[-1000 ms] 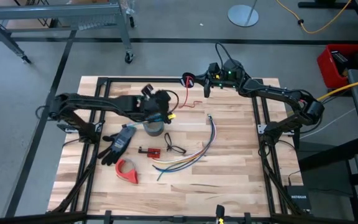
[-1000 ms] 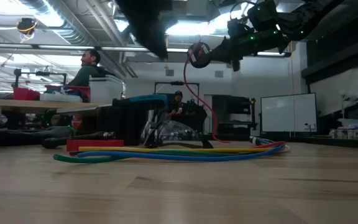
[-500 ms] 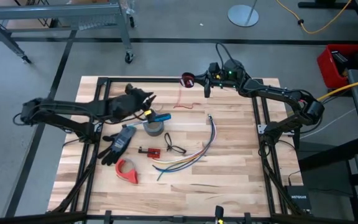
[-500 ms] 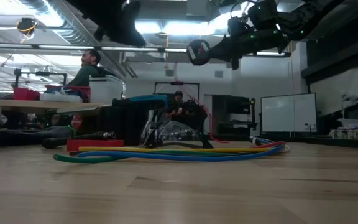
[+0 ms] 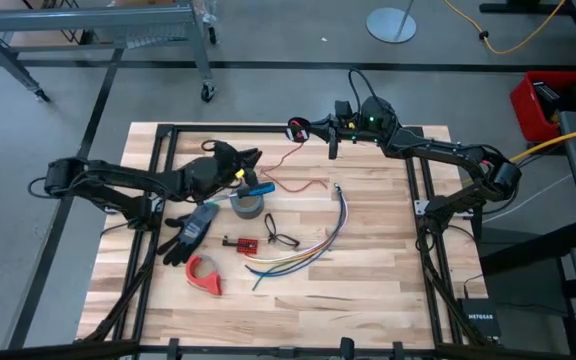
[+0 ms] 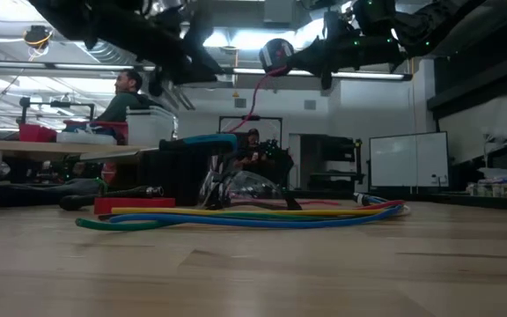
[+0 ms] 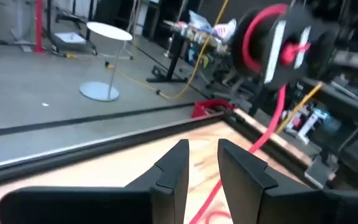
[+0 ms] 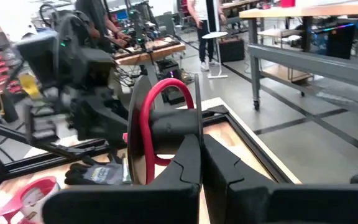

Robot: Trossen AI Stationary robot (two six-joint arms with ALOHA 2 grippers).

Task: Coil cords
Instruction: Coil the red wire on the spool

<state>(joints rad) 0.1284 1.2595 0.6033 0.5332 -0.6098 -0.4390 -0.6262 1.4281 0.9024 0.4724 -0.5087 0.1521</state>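
Observation:
My right gripper (image 5: 305,128) is raised over the table's far edge and shut on a small black spool of red wire (image 8: 157,118), which also shows in the left wrist view (image 7: 263,40) and the low view (image 6: 277,53). The red wire's loose strand (image 5: 280,160) hangs from the spool and slants down to the table, where its end (image 5: 303,185) lies. My left gripper (image 5: 255,157) is open by a narrow gap and empty, held above the table left of the strand. In its wrist view the strand (image 7: 263,134) passes beyond the fingertips (image 7: 204,152). My right gripper holds the spool at its fingertips, on the side nearest them (image 8: 185,134). Its own fingers hide the exact place of contact. The fingers lie about level and point toward the table's left. The spool stands on edge, lifted clear, and the strand trails below it, slack.
A grey tape roll (image 5: 248,206) with a blue-handled tool (image 5: 260,187) on it stands under my left gripper. Nearer lie a black glove (image 5: 190,230), a red tape holder (image 5: 205,273), a small black looped cord (image 5: 278,236) and the multicoloured wire bundle (image 5: 313,245).
My left gripper has drawn back toward the table's left edge from over the tape roll, then come right again toward the strand. My right gripper has risen a little with the spool. The strand's lower part has shifted left, and it now slants toward my left gripper.

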